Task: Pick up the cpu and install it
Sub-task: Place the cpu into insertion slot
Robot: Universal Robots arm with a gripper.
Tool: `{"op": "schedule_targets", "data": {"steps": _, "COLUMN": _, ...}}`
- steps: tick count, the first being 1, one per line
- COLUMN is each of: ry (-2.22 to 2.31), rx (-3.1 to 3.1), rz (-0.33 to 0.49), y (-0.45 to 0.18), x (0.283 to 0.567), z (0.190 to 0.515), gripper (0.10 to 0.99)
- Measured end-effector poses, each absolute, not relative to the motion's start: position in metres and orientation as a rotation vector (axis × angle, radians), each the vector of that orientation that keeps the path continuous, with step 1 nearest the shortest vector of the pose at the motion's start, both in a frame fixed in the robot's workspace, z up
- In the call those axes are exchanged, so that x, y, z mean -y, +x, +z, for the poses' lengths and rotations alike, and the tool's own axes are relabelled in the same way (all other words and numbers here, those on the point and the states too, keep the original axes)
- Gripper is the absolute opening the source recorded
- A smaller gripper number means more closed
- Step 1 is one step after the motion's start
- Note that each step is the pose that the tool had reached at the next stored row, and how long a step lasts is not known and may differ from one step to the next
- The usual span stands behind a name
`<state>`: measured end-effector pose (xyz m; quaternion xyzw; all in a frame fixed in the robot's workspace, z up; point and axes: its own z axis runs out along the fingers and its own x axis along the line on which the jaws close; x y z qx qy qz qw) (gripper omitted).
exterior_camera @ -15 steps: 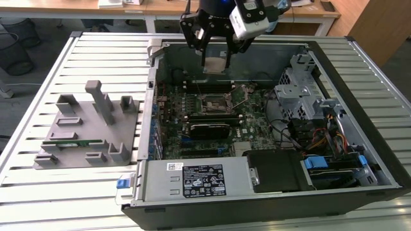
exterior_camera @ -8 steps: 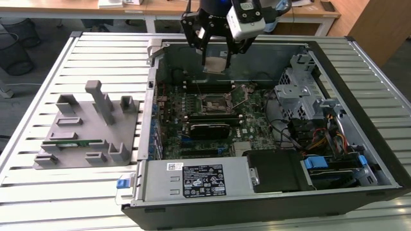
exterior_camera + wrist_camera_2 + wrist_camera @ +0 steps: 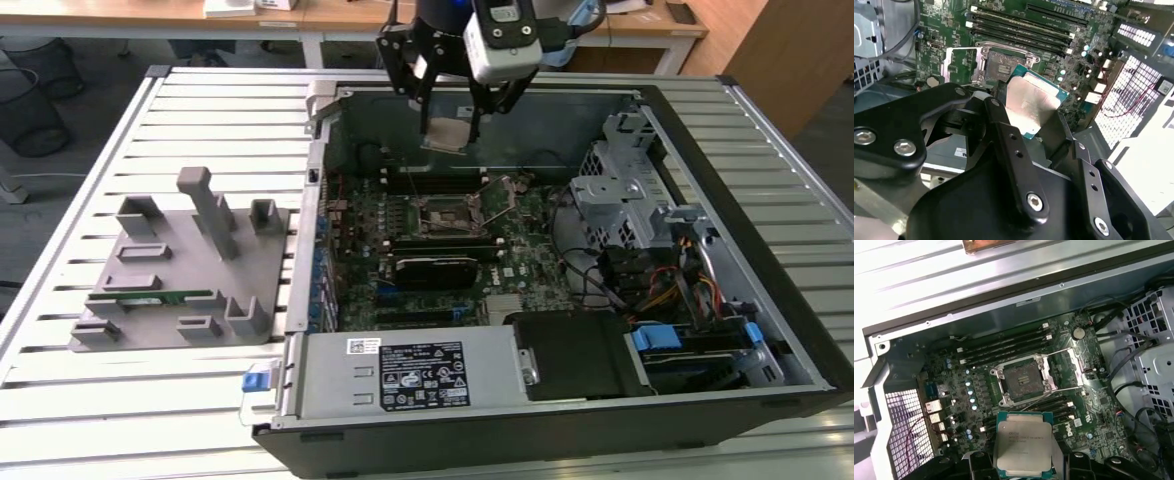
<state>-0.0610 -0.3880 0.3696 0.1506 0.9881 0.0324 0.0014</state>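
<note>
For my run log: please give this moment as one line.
end effector: shut on cpu | cpu: held above motherboard, not in socket | socket: open, empty

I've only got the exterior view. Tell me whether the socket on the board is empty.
Observer: In the first wrist view the socket is uncovered and has no chip in it.
Operator: Report how the chip is held.
Observer: In the second wrist view the black fingers clamp the cpu by opposite edges.
Operator: Tell me which face is showing.
Observer: In both wrist views its silver metal plate faces the cameras, and the chip hangs apart from the socket, not seated.
</note>
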Motion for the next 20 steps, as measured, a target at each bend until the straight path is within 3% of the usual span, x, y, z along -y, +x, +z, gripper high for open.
{"op": "schedule_targets", "data": {"steps": 20, "ry": 0.814, "rx": -3.022, "rz": 0.098, "y": -0.0603, "x": 0.3843, "z": 0.367, "gripper": 0.525}}
